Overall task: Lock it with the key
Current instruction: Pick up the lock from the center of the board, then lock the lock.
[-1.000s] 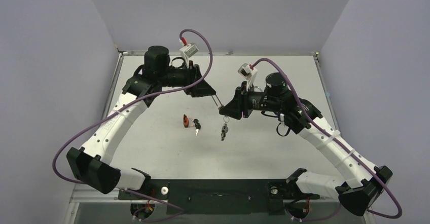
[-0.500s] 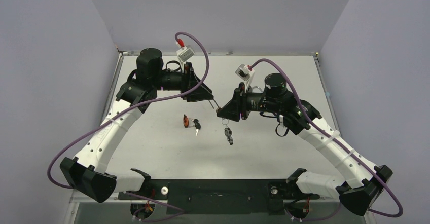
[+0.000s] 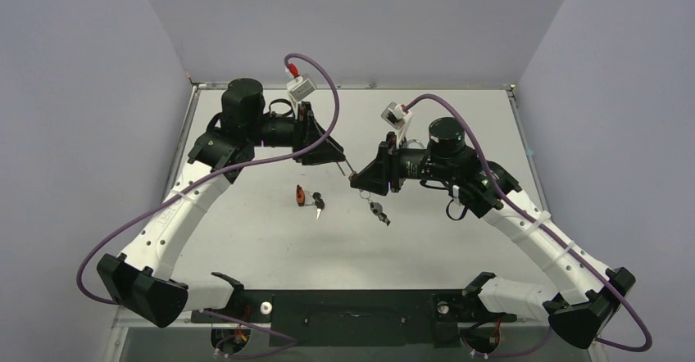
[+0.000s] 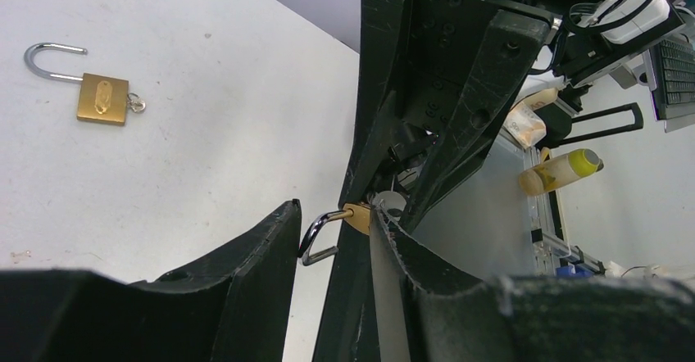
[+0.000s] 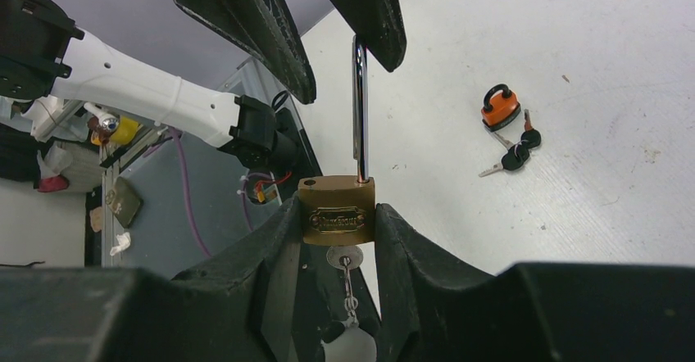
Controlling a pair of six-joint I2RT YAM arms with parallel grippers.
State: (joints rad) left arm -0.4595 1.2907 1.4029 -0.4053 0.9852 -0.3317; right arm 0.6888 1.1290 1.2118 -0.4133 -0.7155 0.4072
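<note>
Left fingers (image 5: 373, 10) are narrowing compared with a second ago and are now straddling the shackle (image 5: 359, 108). One is touching its top; the other is sitting just off it. The key ring (image 3: 379, 210) is swinging to a new side. Judgement: the shackle is about to be pressed home. Right fingers (image 5: 406, 251) are clamping the lock (image 5: 336, 214) by its brass body, holding it above the counter (image 5: 590, 67) between the arms. The key (image 5: 344, 257) is sitting in the keyhole. Both wrists are lying level, facing each other.
</note>
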